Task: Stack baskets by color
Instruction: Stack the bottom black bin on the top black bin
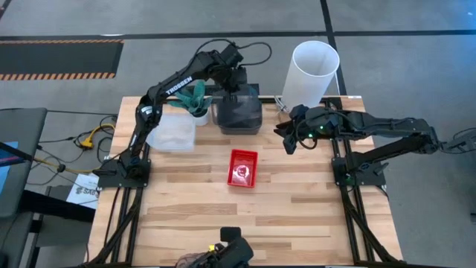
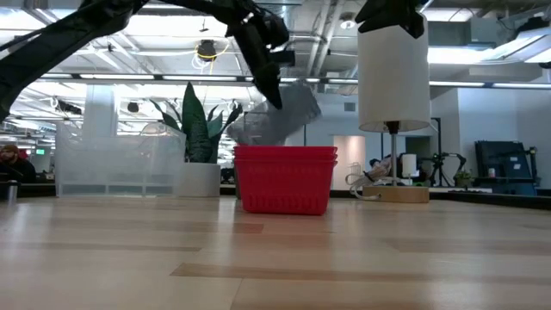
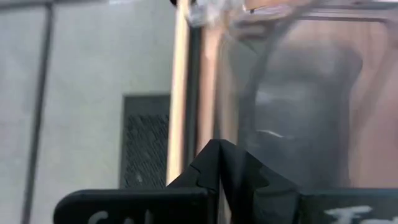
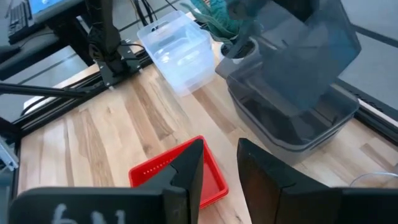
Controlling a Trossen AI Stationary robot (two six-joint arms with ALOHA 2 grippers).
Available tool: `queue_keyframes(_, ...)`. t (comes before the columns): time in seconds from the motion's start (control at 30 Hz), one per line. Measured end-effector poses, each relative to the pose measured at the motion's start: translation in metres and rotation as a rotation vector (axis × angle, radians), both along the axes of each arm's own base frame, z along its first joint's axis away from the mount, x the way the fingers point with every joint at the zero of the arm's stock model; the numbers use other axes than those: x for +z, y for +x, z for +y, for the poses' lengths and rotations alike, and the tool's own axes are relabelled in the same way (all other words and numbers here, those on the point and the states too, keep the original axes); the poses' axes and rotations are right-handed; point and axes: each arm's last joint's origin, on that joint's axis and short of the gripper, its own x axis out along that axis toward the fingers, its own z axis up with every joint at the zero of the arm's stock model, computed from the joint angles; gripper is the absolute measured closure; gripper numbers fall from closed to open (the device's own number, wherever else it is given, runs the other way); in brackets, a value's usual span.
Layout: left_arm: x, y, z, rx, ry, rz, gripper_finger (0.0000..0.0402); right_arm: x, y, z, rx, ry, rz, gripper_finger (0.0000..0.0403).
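Note:
My left gripper (image 1: 234,85) is at the table's far middle, shut on a dark smoky grey basket (image 4: 311,50) that it holds tilted over another grey basket (image 1: 239,119) standing on the table. A clear whitish basket (image 1: 172,131) rests on its base to the left of them. A red mesh basket (image 1: 242,168) sits at the table's middle. My right gripper (image 4: 221,168) hovers open to the right of the grey baskets, with nothing between its fingers. My left gripper pinches a side wall of the grey basket at its rim (image 3: 219,118) between its two fingers, which slant down from above. The basket (image 2: 293,105) hangs tilted below the fingers, over the lower grey basket (image 4: 292,130). Whether the two baskets touch, I cannot tell.
A tall white cylinder (image 1: 312,73) stands at the far right, just behind my right arm. A small white pot with a green plant (image 1: 195,102) sits between the clear and the grey baskets. The near half of the wooden table (image 1: 297,223) holds only the red basket.

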Motion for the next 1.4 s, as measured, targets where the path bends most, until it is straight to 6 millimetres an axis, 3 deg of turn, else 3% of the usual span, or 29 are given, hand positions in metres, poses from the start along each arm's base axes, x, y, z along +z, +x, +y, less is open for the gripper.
queue_keyframes(0.23,-0.034,0.009,0.004,0.029,-0.072,0.111,0.0401,0.0,0.0,0.0,0.006,0.009,-0.001,0.0284)
queue_keyframes(0.57,-0.065,0.017,0.007,0.062,-0.067,0.244,0.0401,-0.003,-0.001,0.002,0.018,0.017,0.027,0.0285)
queue_keyframes(1.4,-0.078,0.021,-0.005,0.122,-0.066,0.369,0.0401,-0.015,-0.01,0.003,0.02,0.063,0.179,0.0285)
